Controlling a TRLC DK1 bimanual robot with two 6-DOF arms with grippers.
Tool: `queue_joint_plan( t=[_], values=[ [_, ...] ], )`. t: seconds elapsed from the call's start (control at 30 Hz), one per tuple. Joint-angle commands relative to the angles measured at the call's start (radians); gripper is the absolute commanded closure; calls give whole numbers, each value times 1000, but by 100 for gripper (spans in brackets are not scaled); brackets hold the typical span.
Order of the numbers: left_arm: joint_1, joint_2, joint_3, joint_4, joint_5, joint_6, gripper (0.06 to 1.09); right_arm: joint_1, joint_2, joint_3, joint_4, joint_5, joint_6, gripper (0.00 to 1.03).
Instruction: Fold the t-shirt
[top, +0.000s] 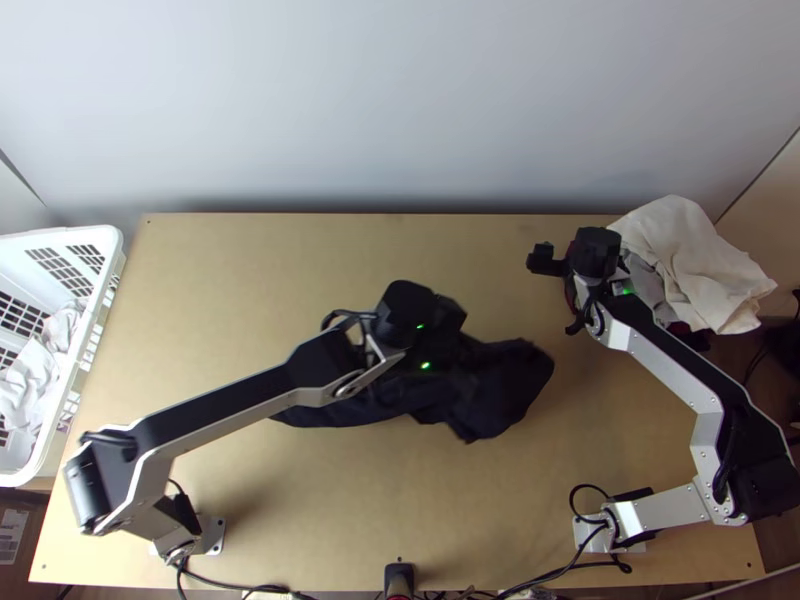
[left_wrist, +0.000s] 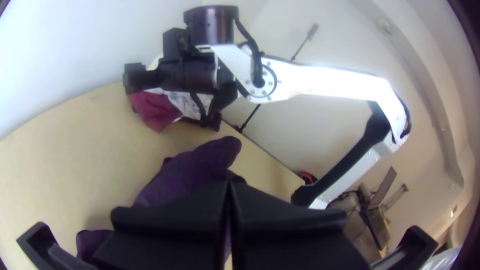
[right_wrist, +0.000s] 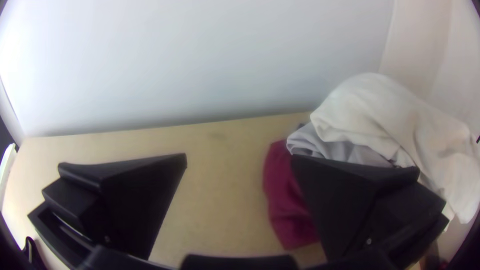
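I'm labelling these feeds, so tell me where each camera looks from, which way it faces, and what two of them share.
Top view: high over the near edge, looking steeply down on the table; both the left arm and right arm show.
Left wrist view: on the left arm, facing past the dark garment toward the right arm; its own left gripper shows, shut.
Right wrist view: on the right arm, facing the pale wall; its own right gripper shows, open.
Both wrist views share the maroon cloth.

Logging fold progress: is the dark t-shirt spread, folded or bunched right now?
Bunched: the dark t-shirt lies rumpled, its outline uneven, no neat fold edge visible. The left arm covers part of it.
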Motion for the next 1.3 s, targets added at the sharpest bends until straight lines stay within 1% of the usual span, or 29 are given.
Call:
queue_joint_plan(
  t=[0.0,0.1,0.13,0.17,0.2,0.23,0.37,0.4,0.47,0.5,0.53,0.63,0.67,0.7,0.77,0.93,1.07,1.17,1.27],
  values=[
    [-3,107,146,64,-57,-99,105,-26,4,-51,47,1,17,5],
    [21,128,150,52,-59,-90,105,-52,7,-63,62,1,20,5],
    [35,136,147,40,-59,-84,103,-60,7,-65,63,1,20,5],
    [52,142,142,25,-57,-82,93,-69,7,-65,63,1,21,5],
    [72,143,130,15,-57,-76,78,-78,7,-66,63,1,21,5],
    [95,143,110,15,-59,-71,71,-85,7,-68,63,1,21,5],
    [193,166,21,2,-53,-16,70,-108,12,-75,82,1,21,5],
    [216,173,1,-9,-42,1,65,-112,12,-75,85,1,20,5],
    [247,168,-29,-51,-25,44,37,-123,12,-74,105,1,15,5],
    [259,154,-42,-81,-27,76,26,-129,10,-72,111,1,13,5],
    [272,133,-54,-109,-27,97,22,-137,10,-69,112,1,12,5],
    [322,42,-92,-172,-27,128,20,-154,-6,-72,108,-7,7,5],
    [351,-2,-101,-219,-25,154,20,-152,-20,-75,91,-24,0,5],
    [371,-24,-112,-229,-25,160,20,-149,-28,-77,77,-44,0,5],
    [426,-82,-150,-238,-25,166,20,-129,-49,-84,33,-116,0,5],
    [563,-185,-216,-327,-18,220,20,6,-105,-84,-78,-209,-22,5],
    [646,-278,-293,-337,-18,241,20,158,-138,-49,-204,-258,-65,5],
    [707,-331,-336,-342,-16,243,20,236,-140,12,-319,-297,-88,5],
    [788,-369,-373,-350,-5,243,20,297,-141,60,-383,-331,-98,5]
  ],
)
